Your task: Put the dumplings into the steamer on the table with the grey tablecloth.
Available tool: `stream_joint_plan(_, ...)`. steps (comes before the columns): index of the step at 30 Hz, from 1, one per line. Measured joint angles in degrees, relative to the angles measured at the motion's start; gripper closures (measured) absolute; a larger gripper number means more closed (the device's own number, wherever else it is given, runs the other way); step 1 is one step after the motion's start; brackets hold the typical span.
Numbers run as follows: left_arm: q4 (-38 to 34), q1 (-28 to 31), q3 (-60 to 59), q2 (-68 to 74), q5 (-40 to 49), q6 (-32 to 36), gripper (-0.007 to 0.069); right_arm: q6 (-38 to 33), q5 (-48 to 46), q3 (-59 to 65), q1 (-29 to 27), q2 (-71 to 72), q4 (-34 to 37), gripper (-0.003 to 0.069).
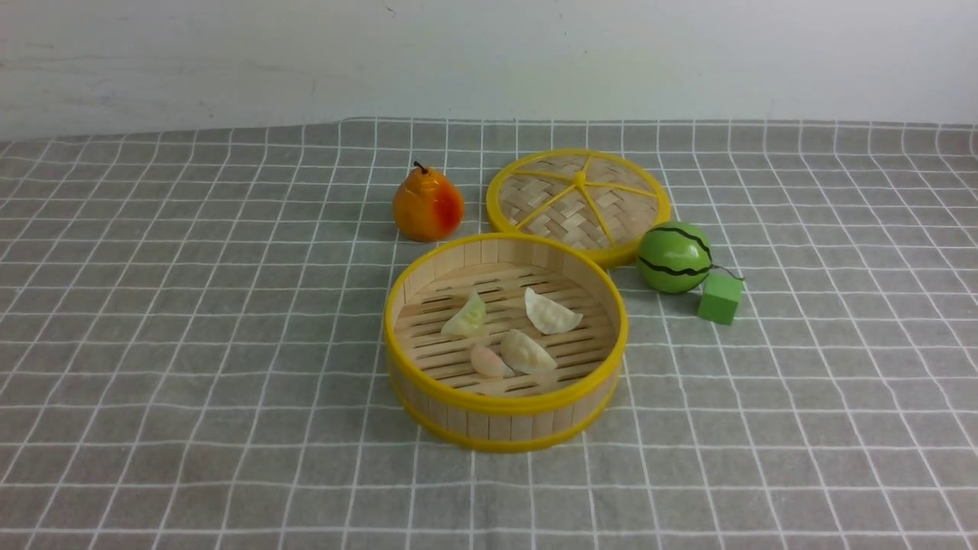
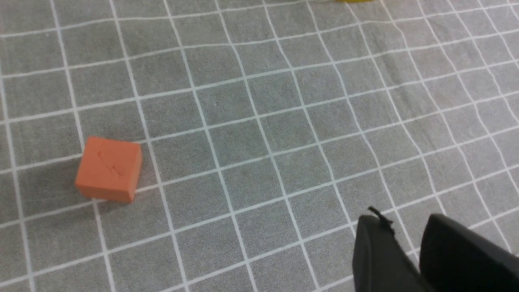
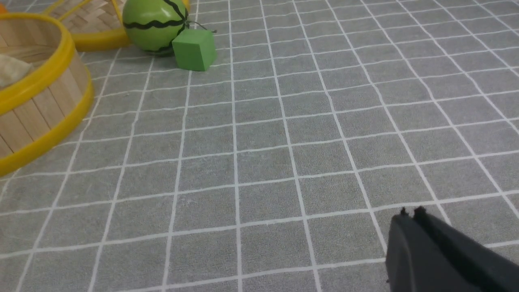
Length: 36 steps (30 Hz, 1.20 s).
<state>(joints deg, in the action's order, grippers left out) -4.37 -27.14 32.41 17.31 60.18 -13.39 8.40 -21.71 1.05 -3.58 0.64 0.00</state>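
Four pleated crescent dumplings lie on the round bamboo steamer's slatted floor. Left gripper slightly parted and empty; right gripper pressed together.

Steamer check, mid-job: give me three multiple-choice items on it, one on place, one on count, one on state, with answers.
1. Where does the lid lie?
A. On the steamer
B. Behind the steamer, on the cloth
C. Under the pear

2. How many dumplings are in the steamer?
A. Two
B. Three
C. Four

3. How is the right tool?
A. Shut, empty
B. Holding a dumpling
C. Wide open

Answers: 1 B, it lies flat on the cloth beyond the rim. 2 C, green, pink and two white. 3 A, its tips meet over bare cloth.
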Motion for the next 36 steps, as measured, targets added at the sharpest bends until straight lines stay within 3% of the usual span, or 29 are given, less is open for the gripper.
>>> stream_joint_plan(24, 0.46, 0.0, -1.59, -0.07, -2.67, -0.13, 0.0449, 0.0, -0.01, 0.0, 0.0, 0.0, 0.0, 0.0664)
stream_joint_plan(28, 2.41, 2.97, -6.76, -2.56, -19.58, -0.77, 0.0537, 0.0, -0.01, 0.0, 0.0, 0.0, 0.0, 0.0659)
stream_joint_plan(31, 3.24, 8.36, -12.82, -6.71, -33.23, -0.91, 0.0639, 0.0, -0.01, 0.0, 0.0, 0.0, 0.0, 0.0658)
stream_joint_plan(33, 4.37, 13.1, -17.71, -9.85, -41.7, -1.05, 0.0638, 0.0, -0.01, 0.0, 0.0, 0.0, 0.0, 0.0656)
stream_joint_plan(36, 4.7, 17.61, -22.35, -13.0, -46.58, -1.35, 0.0638, 0.0, -0.01, 0.0, 0.0, 0.0, 0.0, 0.0653)
